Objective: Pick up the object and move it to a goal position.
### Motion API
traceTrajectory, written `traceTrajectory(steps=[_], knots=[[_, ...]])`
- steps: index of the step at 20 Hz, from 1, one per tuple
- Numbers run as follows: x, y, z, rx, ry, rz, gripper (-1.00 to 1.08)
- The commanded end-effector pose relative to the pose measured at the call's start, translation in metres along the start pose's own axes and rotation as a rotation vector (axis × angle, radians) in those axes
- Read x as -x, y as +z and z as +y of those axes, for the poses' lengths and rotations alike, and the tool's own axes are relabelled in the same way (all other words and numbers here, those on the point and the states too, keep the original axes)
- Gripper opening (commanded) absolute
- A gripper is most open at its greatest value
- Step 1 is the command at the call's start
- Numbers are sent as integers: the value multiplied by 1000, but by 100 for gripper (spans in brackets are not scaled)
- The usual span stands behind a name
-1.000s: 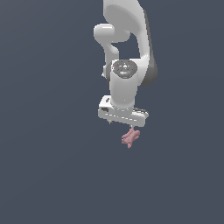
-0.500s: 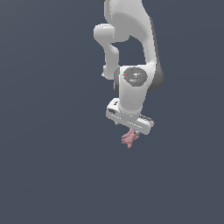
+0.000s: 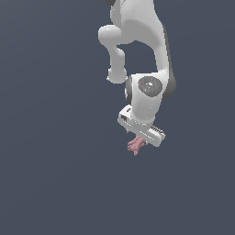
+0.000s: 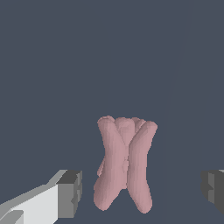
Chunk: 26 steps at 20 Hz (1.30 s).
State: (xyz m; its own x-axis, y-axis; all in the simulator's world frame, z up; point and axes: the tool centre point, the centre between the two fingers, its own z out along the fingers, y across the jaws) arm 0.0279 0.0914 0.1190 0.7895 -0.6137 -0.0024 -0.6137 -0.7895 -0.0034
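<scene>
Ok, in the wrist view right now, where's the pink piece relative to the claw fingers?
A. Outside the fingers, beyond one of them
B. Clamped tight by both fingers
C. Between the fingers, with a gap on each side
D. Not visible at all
C: in the wrist view the pink piece sits between the two claw fingers, with dark background showing on both sides of it.

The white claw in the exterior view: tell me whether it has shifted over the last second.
Yes. Against the fixed frame, the white claw has shifted slightly toward the exterior view's right and tilted, above the pink X-shaped piece.
</scene>
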Motion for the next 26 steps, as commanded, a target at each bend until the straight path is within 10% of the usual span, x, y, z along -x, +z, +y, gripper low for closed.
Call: traceTrajectory(steps=[1, 26], knots=[[1, 2, -3, 1, 28, 1, 100], [4, 56, -6, 3, 63, 3, 100]])
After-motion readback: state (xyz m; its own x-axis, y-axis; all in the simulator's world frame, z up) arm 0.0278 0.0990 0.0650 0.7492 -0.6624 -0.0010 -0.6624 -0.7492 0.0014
